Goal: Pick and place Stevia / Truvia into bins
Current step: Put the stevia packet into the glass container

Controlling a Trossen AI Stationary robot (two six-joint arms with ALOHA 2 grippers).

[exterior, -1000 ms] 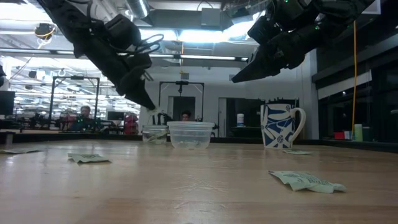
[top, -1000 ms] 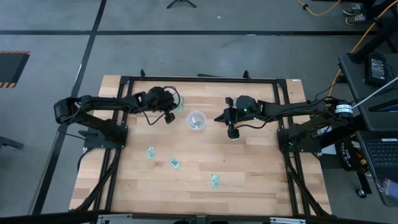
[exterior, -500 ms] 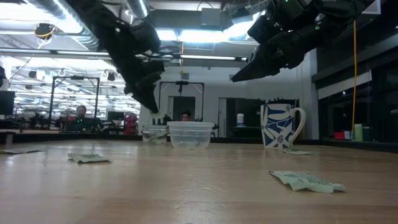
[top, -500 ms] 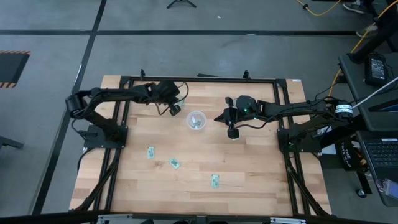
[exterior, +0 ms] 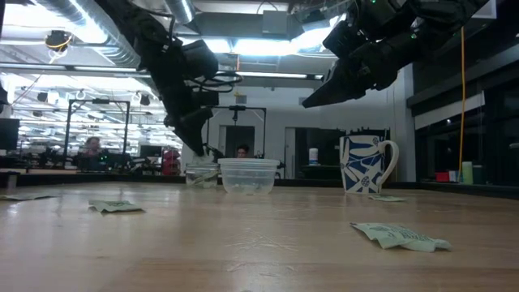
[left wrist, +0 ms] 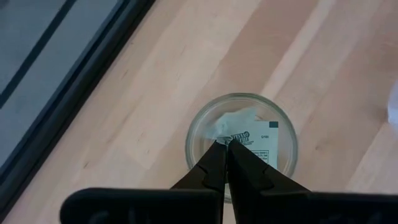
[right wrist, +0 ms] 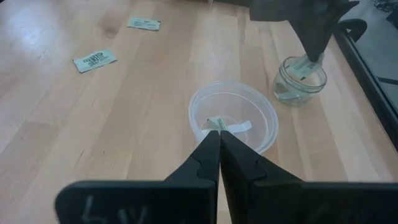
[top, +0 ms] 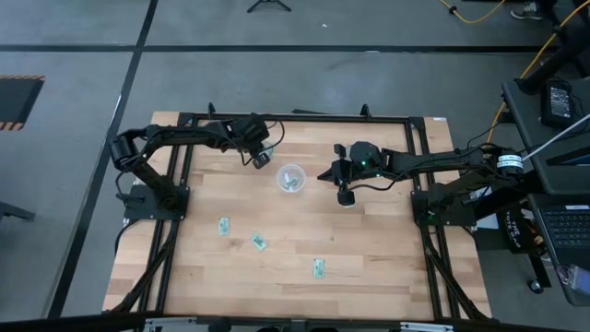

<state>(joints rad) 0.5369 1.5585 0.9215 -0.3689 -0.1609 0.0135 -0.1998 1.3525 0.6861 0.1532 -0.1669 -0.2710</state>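
The little clear cup (left wrist: 242,146) stands on the table at the far left of centre, with a pale green and white sachet (left wrist: 256,142) in it. My left gripper (left wrist: 222,144) is shut just above it, pointing down (right wrist: 309,57). The wider whitish cup (right wrist: 233,121) stands beside it with a sachet (right wrist: 225,126) lying inside. My right gripper (exterior: 306,103) is shut and empty, high above the table by the wide cup (top: 292,178). Three more sachets (top: 223,226) (top: 259,243) (top: 319,268) lie flat on the near half of the table. My left gripper pinches the upper end of a sachet (left wrist: 235,124) between its two shut fingertips, coming from above and pointing down. The sachet's lower part stands inside the little clear cup (right wrist: 300,79). The fingers hide the exact spot of contact.
A blue and white mug (exterior: 366,162) stands right of the wide cup, below my right arm, with a sachet (exterior: 388,197) lying near it. Black frame rails (top: 295,117) run round the table's edges. People sit in the room beyond the table.
My left gripper has gone toward the table's far edge and right, then down, and now stands over the little clear cup. My right gripper has kept still.
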